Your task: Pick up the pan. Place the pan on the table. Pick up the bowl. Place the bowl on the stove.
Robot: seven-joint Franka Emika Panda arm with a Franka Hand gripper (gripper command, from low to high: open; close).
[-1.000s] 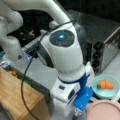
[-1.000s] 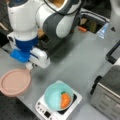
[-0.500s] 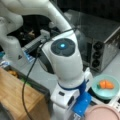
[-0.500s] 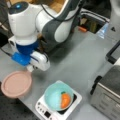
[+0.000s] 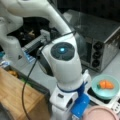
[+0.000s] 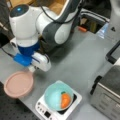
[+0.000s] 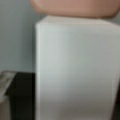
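Only one task vessel is set down: the pan (image 6: 18,84) is held above the table (image 6: 75,62) at lower left, the bowl (image 6: 58,96) is on the stove (image 6: 58,106). The gripper (image 6: 32,68) is seen at the pan's upper-right rim; the fingers are closed on it.

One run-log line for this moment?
pan: held above table | bowl: on stove | pincer: at pan's edge, gripping

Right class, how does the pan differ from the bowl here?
The pan is pinkish-brown and shallow; the bowl is teal and deeper. The pan is held empty above the table; the bowl sits on the stove, holding something orange. The claw is holding the pan, not the bowl. Both are round.
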